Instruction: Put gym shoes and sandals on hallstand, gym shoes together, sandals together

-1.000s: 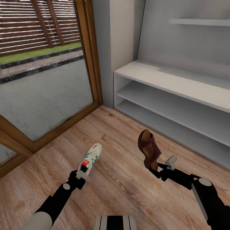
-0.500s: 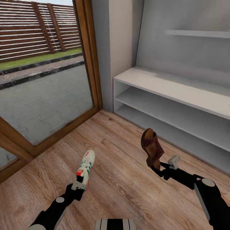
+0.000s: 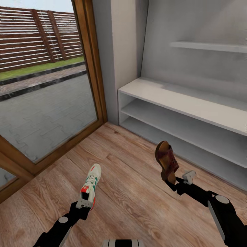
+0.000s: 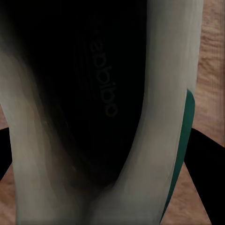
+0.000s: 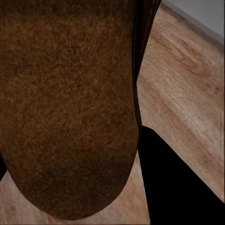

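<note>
A: Biggest first. What's underfoot and ahead?

B: Corridor floor (image 3: 130, 192), light wood planks with knots. Hallstand (image 3: 192, 103) stands against the grey wall ahead on the right; pale bench top, two open low shelves under it, one wall shelf (image 3: 209, 46) above. Glazed door with a wooden frame (image 3: 92, 68) on the left; paving, a grass strip and a slatted fence beyond the glass.

A: The arms?

B: Both black arms reach forward, low in the head view. Right gripper (image 3: 178, 181) is clamped on the heel end of a sandal (image 3: 166, 161), which is held roughly flat, toe pointing away, above the floor just in front of the hallstand's lowest shelf. The right wrist view looks along its brown fuzzy sole (image 5: 65, 108).

A: And the left?

B: Left gripper (image 3: 84, 202) is closed on the heel of a gym shoe (image 3: 91, 183), toe pointing away, held clear of the planks. The left wrist view shows its dark insole (image 4: 89, 93) and green stripe.
</note>
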